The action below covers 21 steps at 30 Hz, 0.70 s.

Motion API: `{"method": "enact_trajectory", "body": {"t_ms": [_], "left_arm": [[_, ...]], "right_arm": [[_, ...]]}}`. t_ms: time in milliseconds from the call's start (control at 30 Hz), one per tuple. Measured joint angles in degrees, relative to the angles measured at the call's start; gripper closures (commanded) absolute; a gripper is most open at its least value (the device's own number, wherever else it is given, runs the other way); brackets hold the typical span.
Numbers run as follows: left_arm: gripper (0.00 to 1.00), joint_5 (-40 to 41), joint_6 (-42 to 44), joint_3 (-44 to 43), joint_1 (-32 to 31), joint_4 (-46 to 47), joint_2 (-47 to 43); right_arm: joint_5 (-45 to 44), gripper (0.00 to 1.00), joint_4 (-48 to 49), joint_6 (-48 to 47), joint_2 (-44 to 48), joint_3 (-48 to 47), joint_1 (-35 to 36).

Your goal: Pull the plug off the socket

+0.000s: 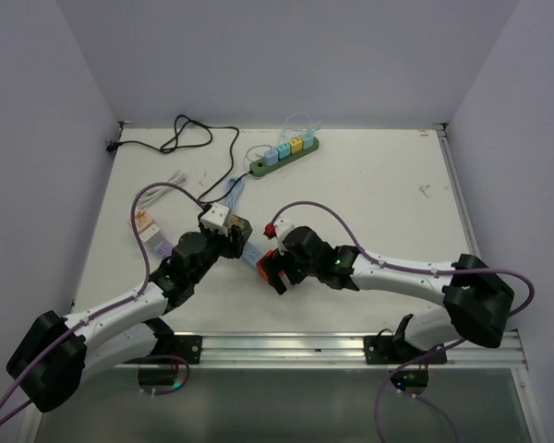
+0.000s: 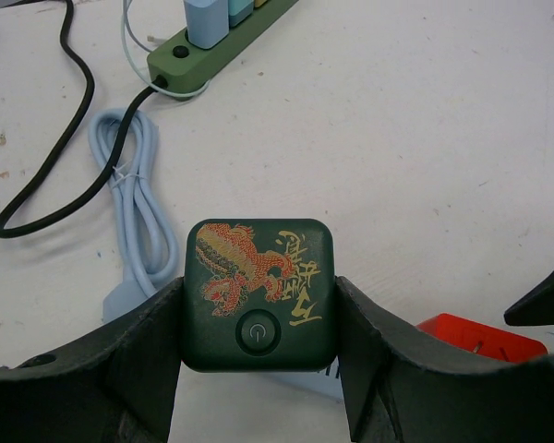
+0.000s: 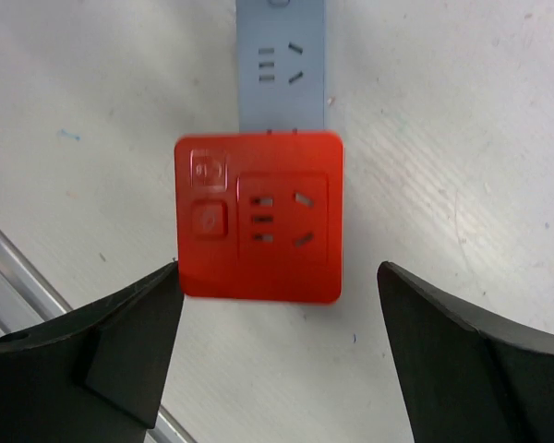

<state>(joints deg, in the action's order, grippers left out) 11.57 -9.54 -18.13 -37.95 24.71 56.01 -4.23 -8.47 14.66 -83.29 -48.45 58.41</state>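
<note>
Pre-grasp: left jaws gripped dark green dragon-printed cube (image 2: 258,293); right jaws gaped empty around red square adapter (image 3: 258,217); closing presumably next.

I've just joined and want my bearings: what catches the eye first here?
The left gripper clamps a dark green cube with a red-and-gold dragon print, mid-table. Beside it a bright red cube sits over a pale blue strip, between the fingers of the open right gripper. Near the far edge lies the green power strip with pastel plugs.
</note>
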Motion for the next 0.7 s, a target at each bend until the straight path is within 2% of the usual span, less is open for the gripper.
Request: {"method": "enact_trajectory", "body": {"t_ms": [33, 167, 333, 533, 700], "left_arm": [[1.00, 0.13, -0.42, -0.09, 0.00, -0.22, -0.22], [1.00, 0.46, -2.14, -2.32, 0.00, -2.67, -0.94], [1.00, -0.17, -6.12, -7.85, 0.00, -6.67, -2.25], [1.00, -6.12, -14.05, -11.10, 0.26, -9.62, -5.01], [1.00, -13.60, -20.20, -11.21, 0.70, -10.67, -5.18]], "right_arm": [[0.44, 0.01, 0.04, -0.15, 1.70, 1.86, 0.00], [0.04, 0.01, 2.03, -1.16, 7.21, 6.14, 0.00], [-1.73, 0.01, 9.81, -2.75, 11.91, 9.70, 0.02], [-3.43, 0.01, 21.88, -6.03, 15.85, 15.10, 0.68], [-5.07, 0.01, 27.63, -9.42, 16.94, 15.54, 1.68]]}}
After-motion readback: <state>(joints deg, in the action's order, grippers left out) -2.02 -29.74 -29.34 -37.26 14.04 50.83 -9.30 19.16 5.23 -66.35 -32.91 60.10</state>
